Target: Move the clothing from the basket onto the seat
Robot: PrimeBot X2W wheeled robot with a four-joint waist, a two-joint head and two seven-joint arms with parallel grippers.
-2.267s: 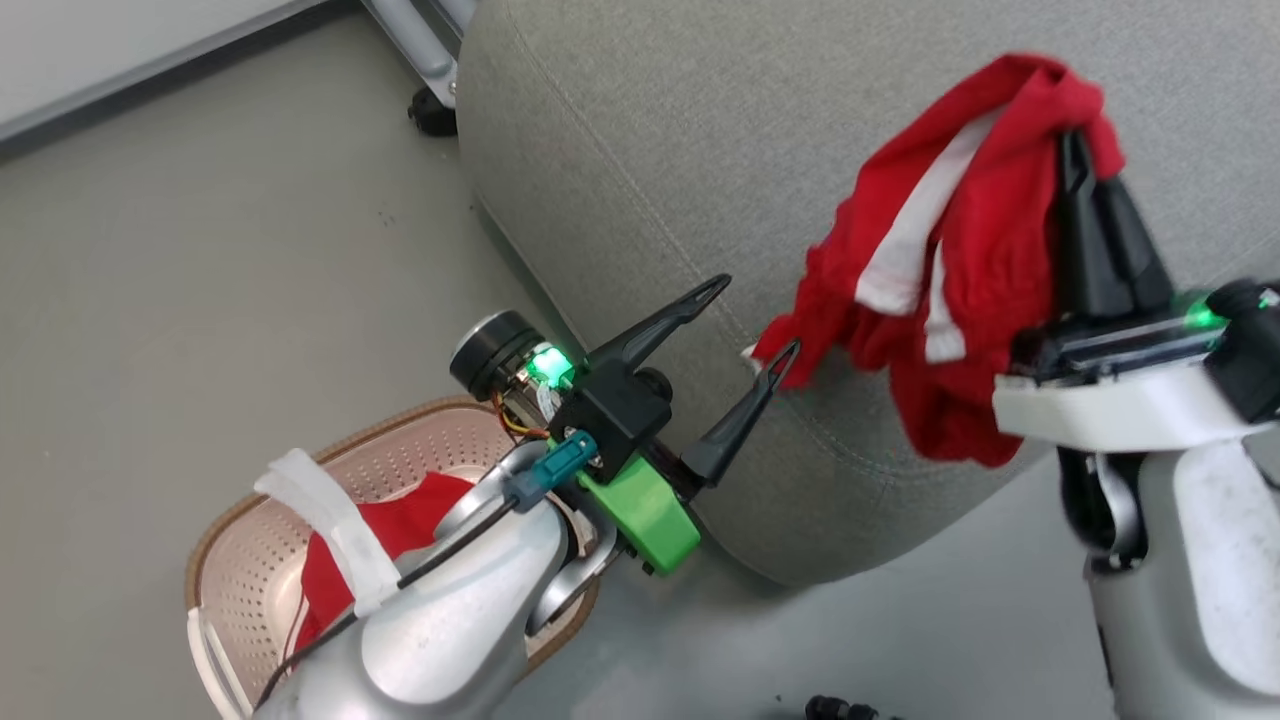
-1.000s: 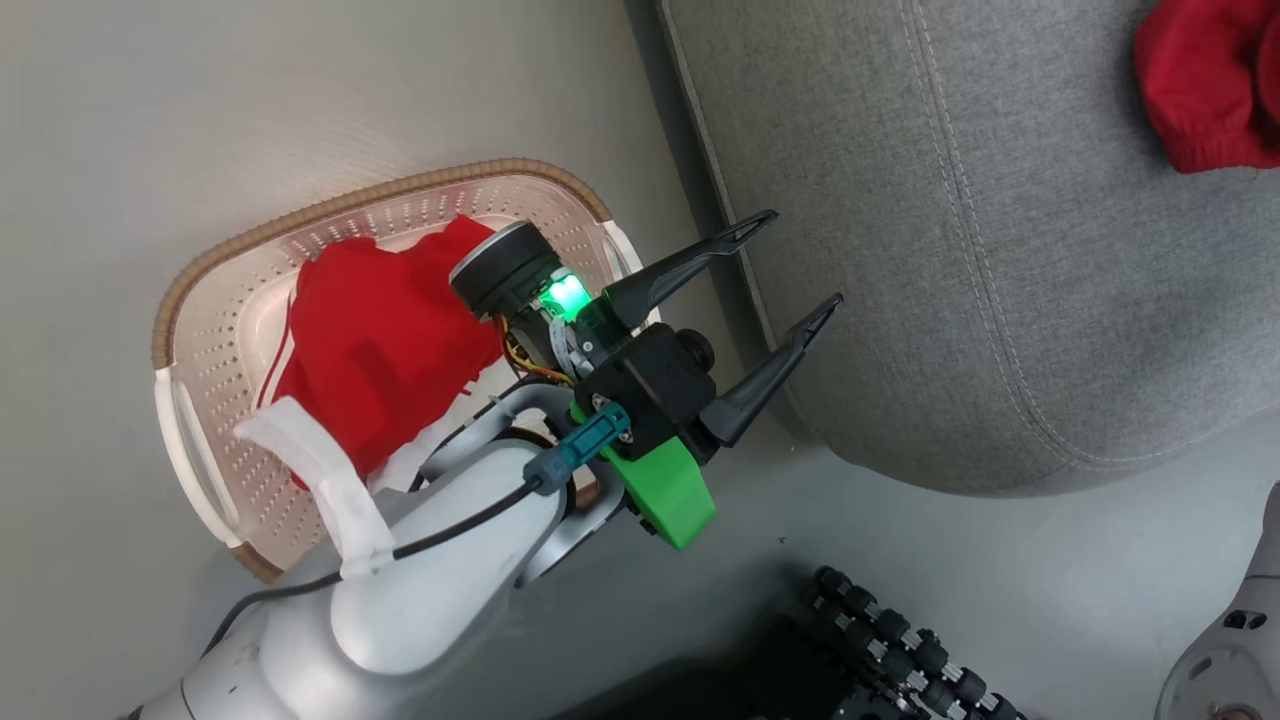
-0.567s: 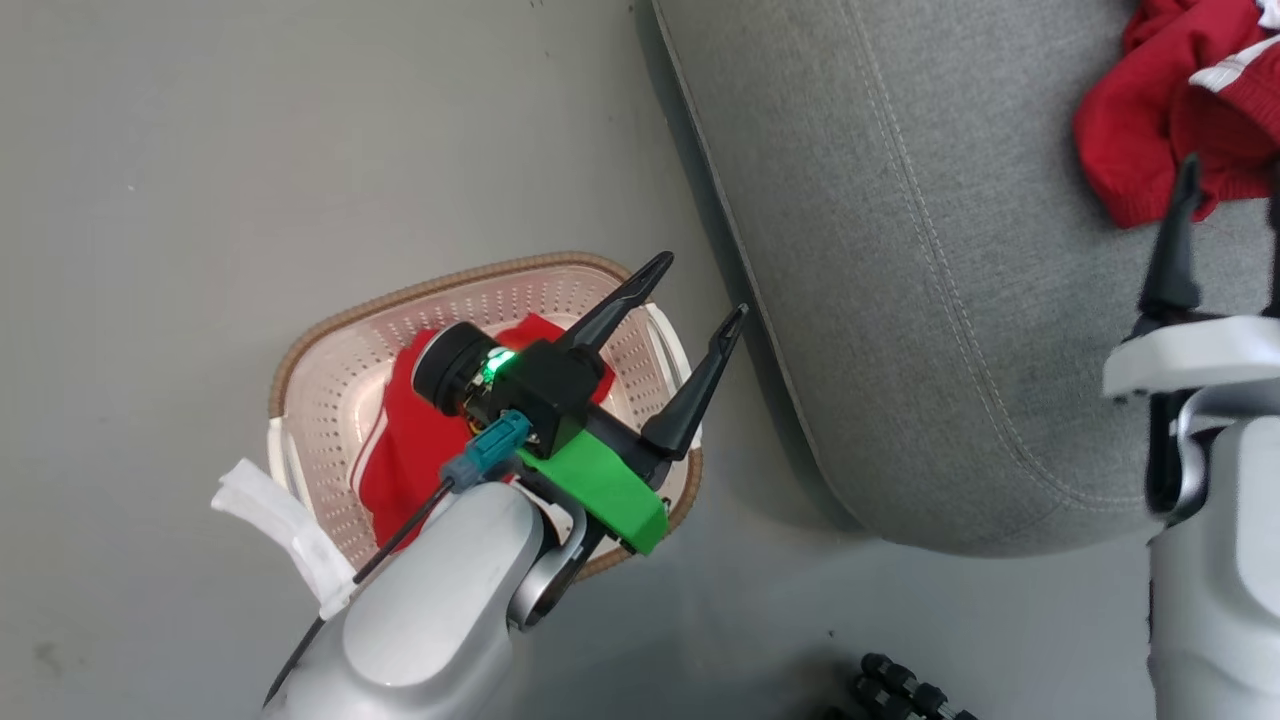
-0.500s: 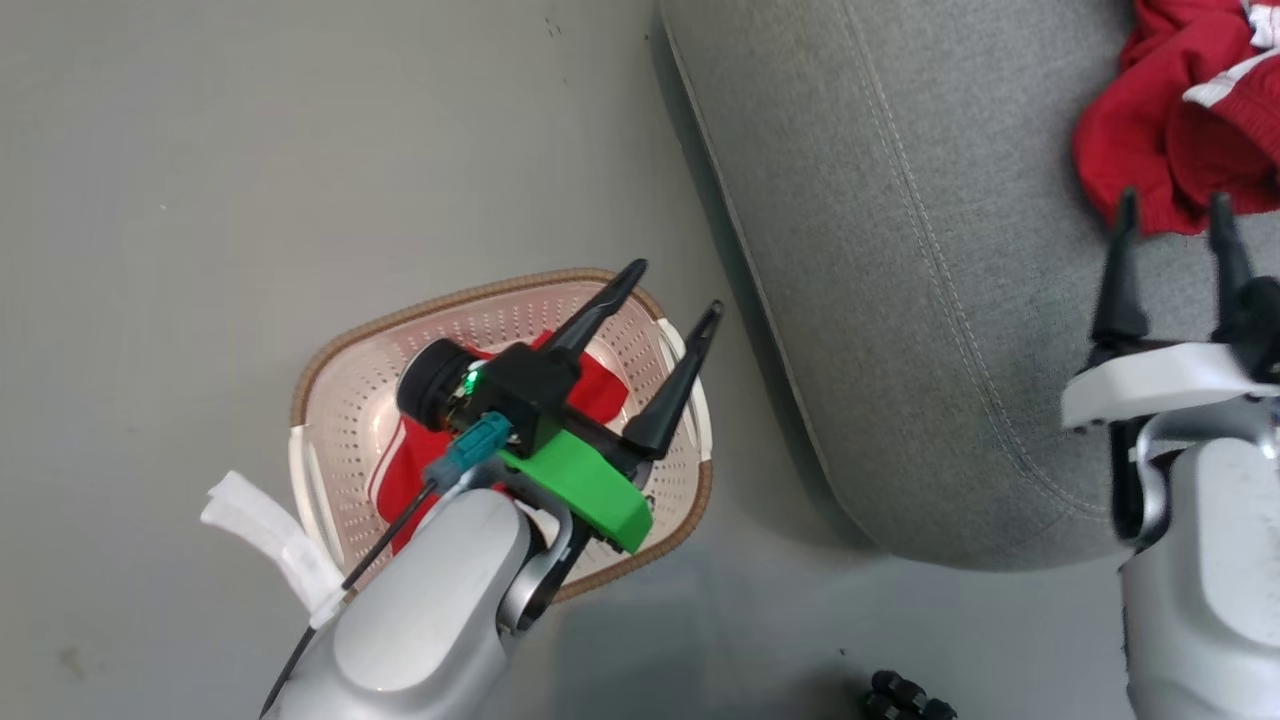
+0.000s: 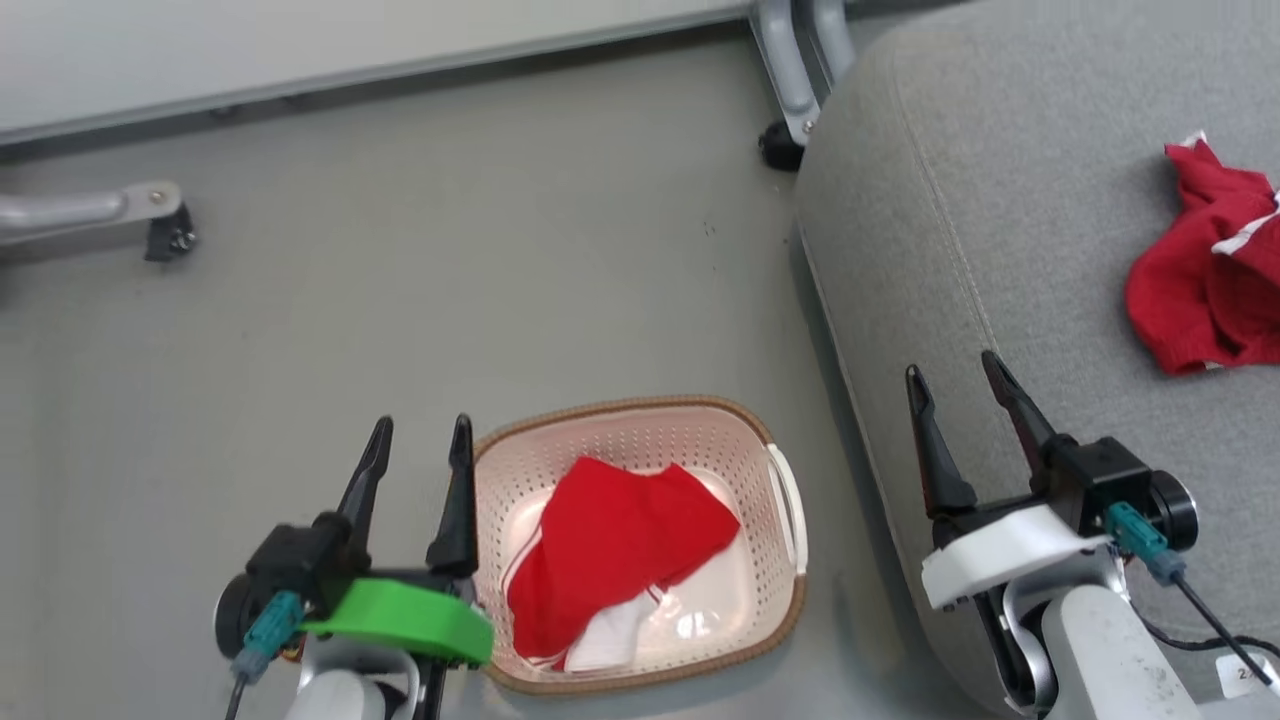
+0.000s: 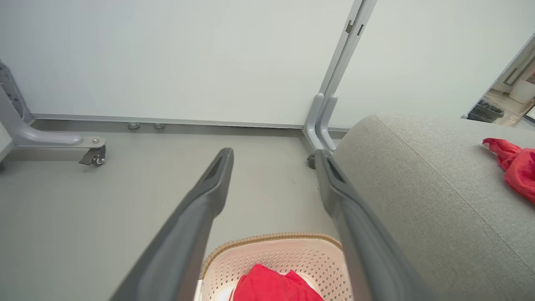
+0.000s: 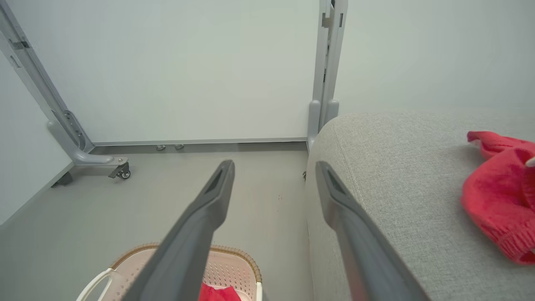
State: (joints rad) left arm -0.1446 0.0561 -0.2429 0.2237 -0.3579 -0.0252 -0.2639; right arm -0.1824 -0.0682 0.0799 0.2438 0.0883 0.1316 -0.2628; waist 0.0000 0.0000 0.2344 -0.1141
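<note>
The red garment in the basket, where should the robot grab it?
Probably the bunched red middle of the garment, pinched from straight above. It lies loose and crumpled low inside the basket, whose walls block any sideways approach. The open left end effector is nearest, just beside the rim.

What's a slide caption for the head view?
Head view: one red garment on the seat, second garment in the basket; left gripper and right gripper open, empty.
</note>
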